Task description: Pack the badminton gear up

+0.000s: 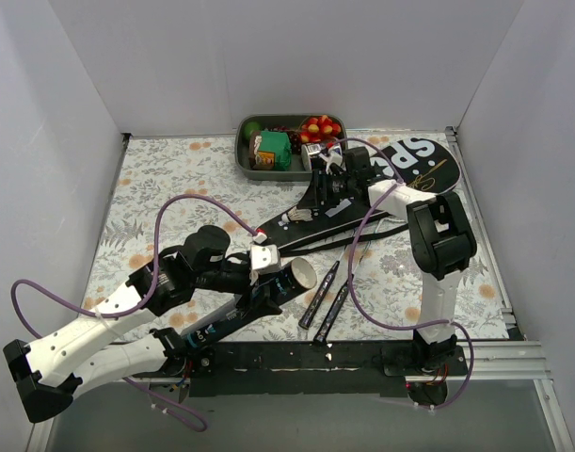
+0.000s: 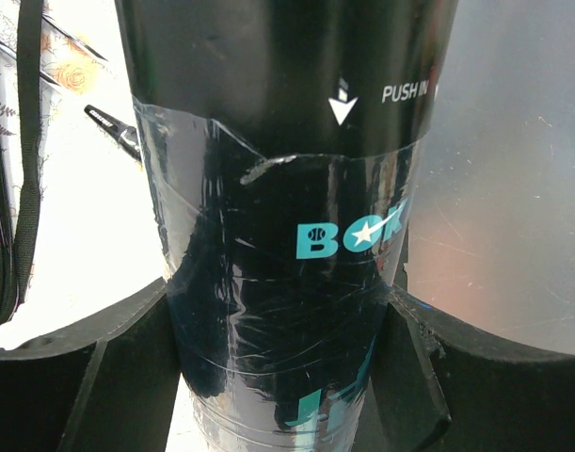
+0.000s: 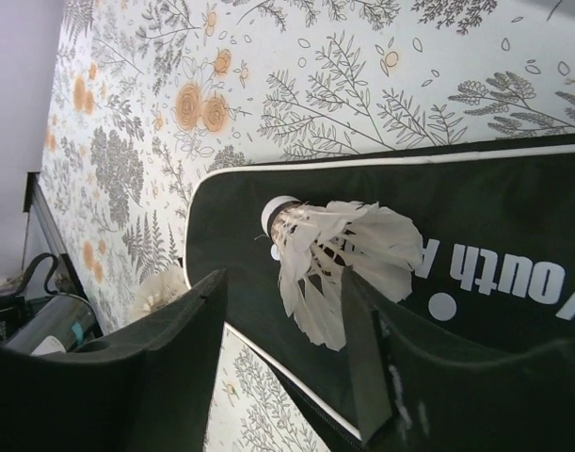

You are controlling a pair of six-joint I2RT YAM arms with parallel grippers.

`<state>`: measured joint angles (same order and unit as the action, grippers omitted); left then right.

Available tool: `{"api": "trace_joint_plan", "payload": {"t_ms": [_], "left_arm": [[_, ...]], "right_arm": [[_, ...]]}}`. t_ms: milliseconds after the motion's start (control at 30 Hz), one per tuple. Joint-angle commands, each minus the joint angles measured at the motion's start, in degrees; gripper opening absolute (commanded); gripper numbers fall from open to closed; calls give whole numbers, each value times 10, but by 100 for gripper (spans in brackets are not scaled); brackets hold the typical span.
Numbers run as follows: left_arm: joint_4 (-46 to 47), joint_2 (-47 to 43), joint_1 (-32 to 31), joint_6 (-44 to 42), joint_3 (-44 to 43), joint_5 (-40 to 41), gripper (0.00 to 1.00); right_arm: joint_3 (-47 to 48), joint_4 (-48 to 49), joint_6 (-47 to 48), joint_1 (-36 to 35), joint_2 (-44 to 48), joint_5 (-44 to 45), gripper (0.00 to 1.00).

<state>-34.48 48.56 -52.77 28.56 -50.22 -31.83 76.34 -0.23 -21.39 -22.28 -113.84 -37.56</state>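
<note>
Clamping the left gripper (image 2: 282, 325) on the black tube (image 2: 287, 169), I aim its open mouth toward the right gripper (image 3: 282, 282), whose jaws stand apart astride a shuttlecock (image 3: 336, 247) over the black cover (image 3: 499, 212), likely to load it, while both rackets (image 1: 322, 293) wait on the surface (image 1: 155, 188) nearby.

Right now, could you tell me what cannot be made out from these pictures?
Heads of the rackets: top view, they run under the right arm and cover.
Contents of the tube: left wrist view shows only its wall; mouth too small from above.
Lettering on the cover: top view, right arm hides part.
</note>
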Motion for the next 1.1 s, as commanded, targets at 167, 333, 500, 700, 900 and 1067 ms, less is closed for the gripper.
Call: {"api": "trace_joint_plan", "payload": {"t_ms": [167, 333, 500, 700, 900, 1067], "left_arm": [[9, -2, -1, 10, 2, 1, 23], [8, -3, -1, 10, 0, 1, 23], [8, -3, -1, 12, 0, -2, 23], [2, -3, -1, 13, -8, 0, 24], [7, -6, -2, 14, -1, 3, 24], [8, -6, -2, 17, 3, 1, 23]], "right_arm": [[-17, 92, -40, -4, -25, -78, 43], [-23, 89, -35, -4, -14, -81, 1], [-62, 66, -5, -7, 68, -68, 1], [-115, -36, 58, -13, 273, 22, 1], [-121, -180, 109, -37, 507, 136, 1], [-60, -313, 124, -43, 598, 139, 1]]}}
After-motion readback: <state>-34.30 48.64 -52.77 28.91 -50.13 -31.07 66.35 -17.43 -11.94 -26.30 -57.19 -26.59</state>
